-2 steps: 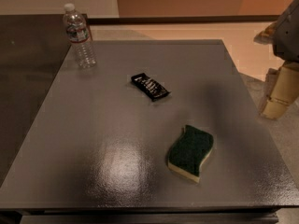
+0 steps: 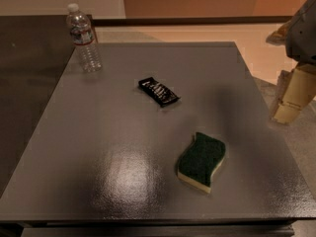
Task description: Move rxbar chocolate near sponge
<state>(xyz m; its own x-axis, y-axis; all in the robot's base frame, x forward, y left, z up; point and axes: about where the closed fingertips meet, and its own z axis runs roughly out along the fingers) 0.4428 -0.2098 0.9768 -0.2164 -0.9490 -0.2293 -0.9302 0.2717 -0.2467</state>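
rxbar chocolate (image 2: 158,92), sponge (image 2: 201,160) apart on table (image 2: 98,132); water bottle (image 2: 84,38) far-left corner; claw (image 2: 289,107) beyond right edge, state unclear.

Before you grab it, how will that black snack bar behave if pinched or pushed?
The bar lies flat with a glossy wrapper, so it will probably slide rather than roll on the smooth table. It looks thin and small, likely light, though crimped ends may flex. The gripper hangs beyond the table's right edge.

The counter (image 2: 123,132) is finely pebbled and semi-glossy; the rxbar chocolate (image 2: 158,91) wears glossy black film. The sponge (image 2: 201,161) is coarse green scrub over yellow foam, and the gripper (image 2: 286,110), beyond the counter's right edge, looks matt cream plastic.
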